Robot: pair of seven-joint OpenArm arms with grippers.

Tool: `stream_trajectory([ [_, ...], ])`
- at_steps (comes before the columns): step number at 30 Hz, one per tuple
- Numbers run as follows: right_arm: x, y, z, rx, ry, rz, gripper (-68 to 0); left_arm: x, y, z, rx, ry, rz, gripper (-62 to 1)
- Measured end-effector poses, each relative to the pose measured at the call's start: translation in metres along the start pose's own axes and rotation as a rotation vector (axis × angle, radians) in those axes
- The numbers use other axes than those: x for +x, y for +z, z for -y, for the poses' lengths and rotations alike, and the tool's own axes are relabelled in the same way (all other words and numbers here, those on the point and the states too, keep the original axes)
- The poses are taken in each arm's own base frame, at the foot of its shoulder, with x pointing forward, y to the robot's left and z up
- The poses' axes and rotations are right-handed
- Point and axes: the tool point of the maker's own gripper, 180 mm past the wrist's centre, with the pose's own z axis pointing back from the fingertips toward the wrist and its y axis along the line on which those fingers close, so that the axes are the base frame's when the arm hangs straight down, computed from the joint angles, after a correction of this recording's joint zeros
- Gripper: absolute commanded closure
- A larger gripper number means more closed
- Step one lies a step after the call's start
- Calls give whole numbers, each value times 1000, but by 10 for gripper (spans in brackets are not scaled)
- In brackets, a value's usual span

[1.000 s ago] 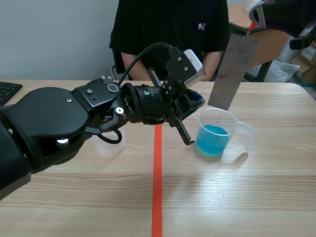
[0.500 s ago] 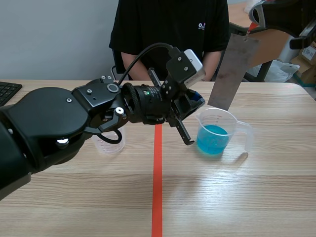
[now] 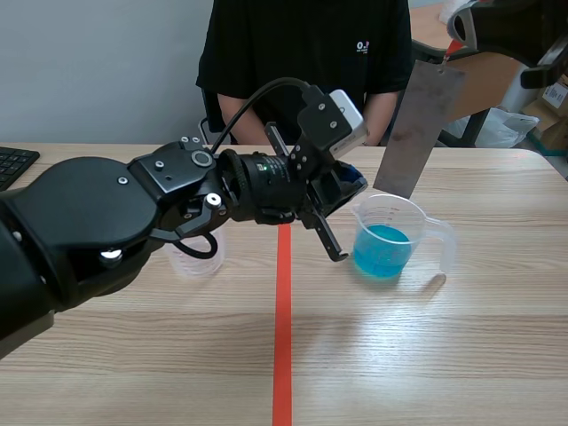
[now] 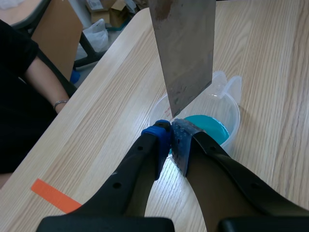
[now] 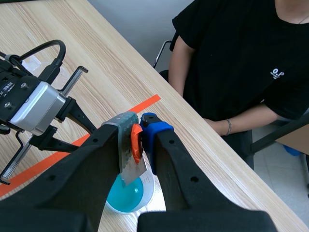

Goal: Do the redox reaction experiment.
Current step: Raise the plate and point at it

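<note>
A person (image 3: 302,53) sits across the wooden table (image 3: 426,355), behind the clear beaker (image 3: 387,236) of blue liquid. The left gripper (image 4: 170,140) hangs just beside the beaker, its fingers pressed together on nothing. Above the beaker, the right gripper (image 5: 139,126) pinches the top of a grey metal plate (image 3: 417,124), whose lower edge hangs just over the beaker's mouth. A small clear cup (image 3: 197,257) stands well apart from the beaker, under the left arm.
</note>
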Motion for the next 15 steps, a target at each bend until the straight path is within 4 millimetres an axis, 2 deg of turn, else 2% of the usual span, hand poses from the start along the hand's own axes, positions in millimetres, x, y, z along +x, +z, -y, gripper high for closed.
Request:
stream_trajectory([
  [3,0,0,0,0,0,3,-15,-13,9,-1,5,1,-19,-44],
  [7,1,0,0,0,0,3,-15,-50,39,-2,22,18,-100,-44],
  [9,1,0,0,0,0,3,-15,-67,60,-3,34,20,-146,-44],
  [11,0,0,0,0,0,2,-15,-75,85,-6,54,32,-164,-44],
  [15,1,0,0,0,0,3,-15,-70,137,-17,108,54,-161,-44],
])
